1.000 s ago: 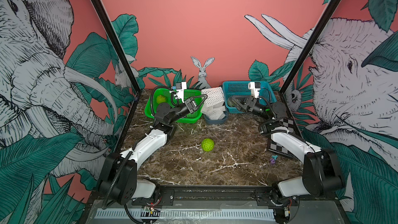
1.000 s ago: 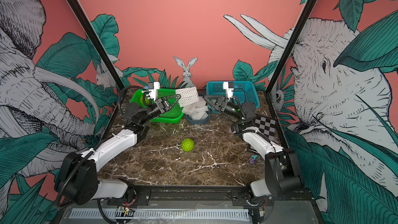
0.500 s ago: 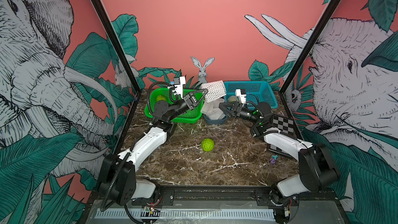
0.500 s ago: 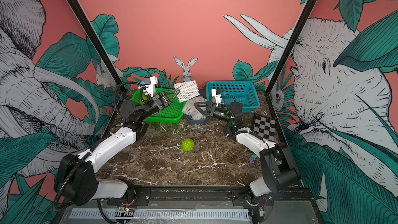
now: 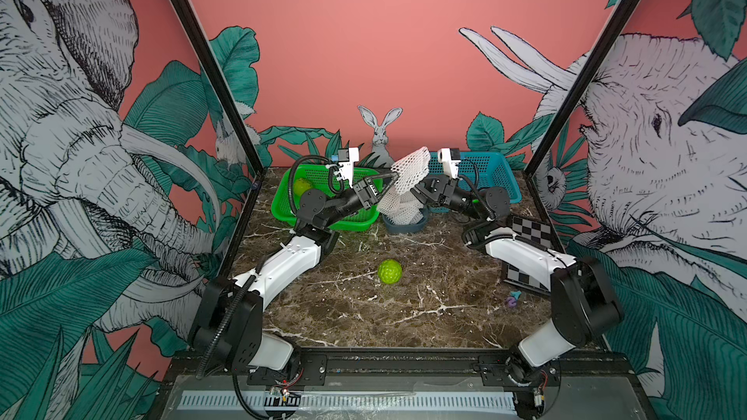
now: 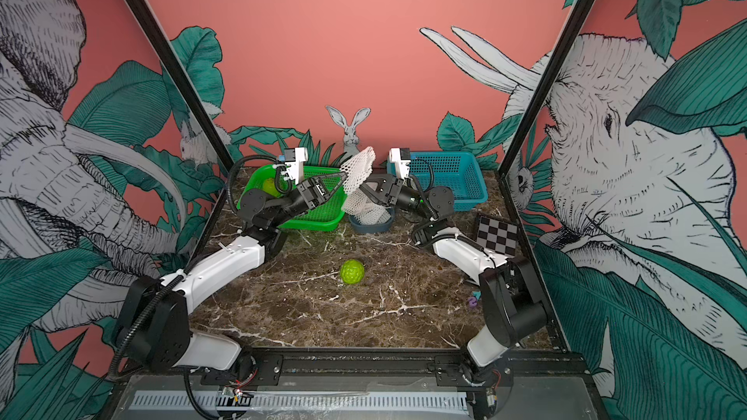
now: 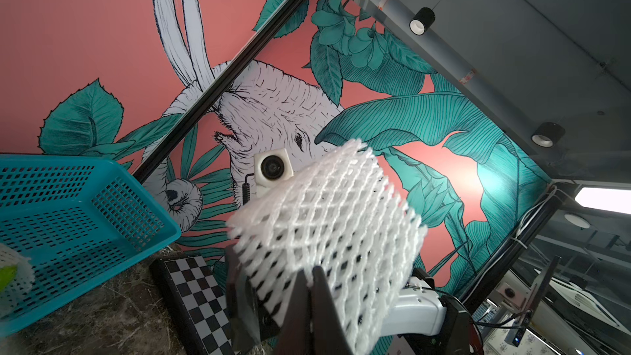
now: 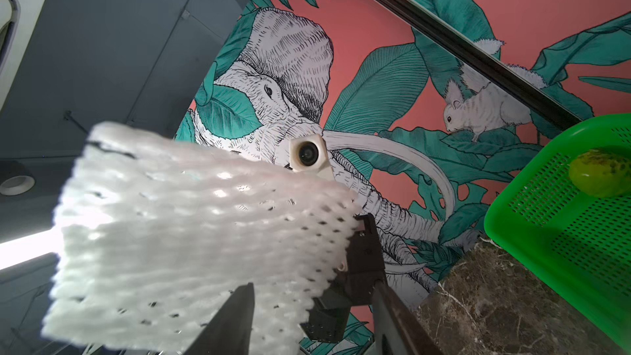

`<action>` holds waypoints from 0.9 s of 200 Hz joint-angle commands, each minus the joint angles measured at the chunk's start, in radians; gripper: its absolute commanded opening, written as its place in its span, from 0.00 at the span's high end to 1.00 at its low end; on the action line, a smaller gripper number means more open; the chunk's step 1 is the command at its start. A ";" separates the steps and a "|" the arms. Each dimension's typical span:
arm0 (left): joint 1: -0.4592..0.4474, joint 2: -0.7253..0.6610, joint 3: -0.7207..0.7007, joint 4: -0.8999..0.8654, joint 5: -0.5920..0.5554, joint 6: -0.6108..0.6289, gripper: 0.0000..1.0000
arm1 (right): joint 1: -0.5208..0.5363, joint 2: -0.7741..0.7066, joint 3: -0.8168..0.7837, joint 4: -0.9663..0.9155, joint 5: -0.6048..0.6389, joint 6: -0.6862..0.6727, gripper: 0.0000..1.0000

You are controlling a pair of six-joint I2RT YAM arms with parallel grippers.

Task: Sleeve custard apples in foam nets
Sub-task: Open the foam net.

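No readable writing, label, brand or number shows — on anything.

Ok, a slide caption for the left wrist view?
The left tool pinches the edge of a foam net, blue basket and checkerboard beyond.

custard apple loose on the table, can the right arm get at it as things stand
Probably yes: the custard apple lies alone on the table with nothing over it, and the right tool, up by the held foam net, stands open.

Three custard apples (image 5: 389,271), two baskets (image 5: 279,200), one tub (image 5: 404,228) — foam nets (image 5: 413,169) (one raised, others bunched).
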 commanded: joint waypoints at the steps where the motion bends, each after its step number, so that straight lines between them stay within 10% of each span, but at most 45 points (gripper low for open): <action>1: -0.012 0.005 -0.014 0.079 0.041 -0.022 1.00 | 0.006 0.000 0.033 0.111 0.012 0.086 0.40; 180: -0.020 -0.167 -0.073 -0.246 -0.028 0.310 1.00 | 0.028 -0.043 0.039 -0.044 -0.059 0.049 0.51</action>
